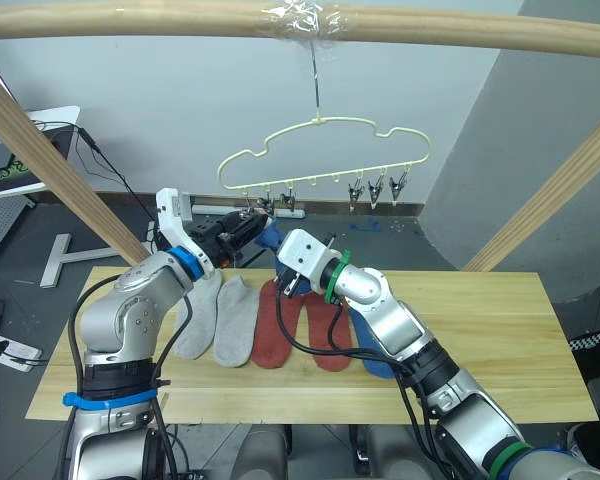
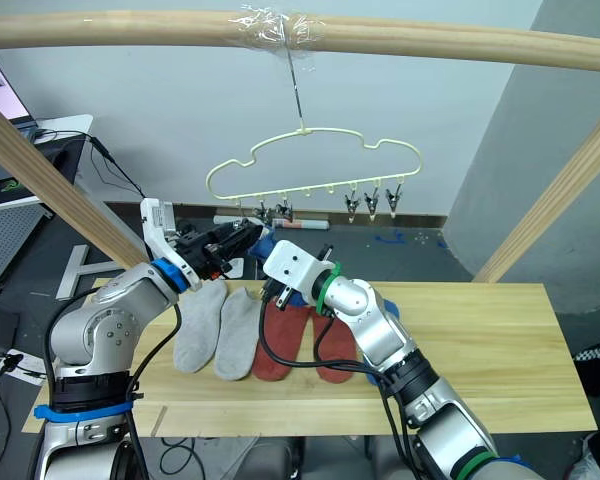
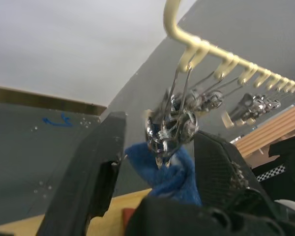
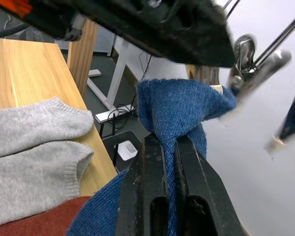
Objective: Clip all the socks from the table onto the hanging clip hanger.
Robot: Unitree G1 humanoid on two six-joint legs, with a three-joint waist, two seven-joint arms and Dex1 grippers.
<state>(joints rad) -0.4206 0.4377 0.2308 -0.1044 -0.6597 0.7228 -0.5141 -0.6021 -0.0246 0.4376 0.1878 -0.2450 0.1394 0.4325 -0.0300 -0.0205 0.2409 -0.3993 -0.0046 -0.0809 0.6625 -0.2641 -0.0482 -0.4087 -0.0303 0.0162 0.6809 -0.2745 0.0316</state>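
The cream clip hanger (image 1: pixel 325 121) hangs by its hook from the top pole, with a row of metal clips along its lower edge. My right gripper (image 4: pixel 169 142) is shut on a blue sock (image 4: pixel 179 105) and holds its edge up against a clip (image 3: pixel 169 130) near the hanger's left end. My left gripper (image 3: pixel 162 130) is open, with a finger on either side of that clip and the sock's tip (image 3: pixel 172 174). On the table (image 1: pixel 480 330) lie two grey socks (image 1: pixel 220 318), two rust red socks (image 1: pixel 275 328) and another blue sock (image 1: pixel 377 358), side by side.
The thick wooden pole (image 1: pixel 180 20) spans the top, with slanted poles at left (image 1: pixel 50 160) and right (image 1: pixel 560 190). Bare clips (image 1: pixel 377 188) hang at the hanger's right end. A white desk (image 1: pixel 40 125) and floor cables lie beyond the table's left.
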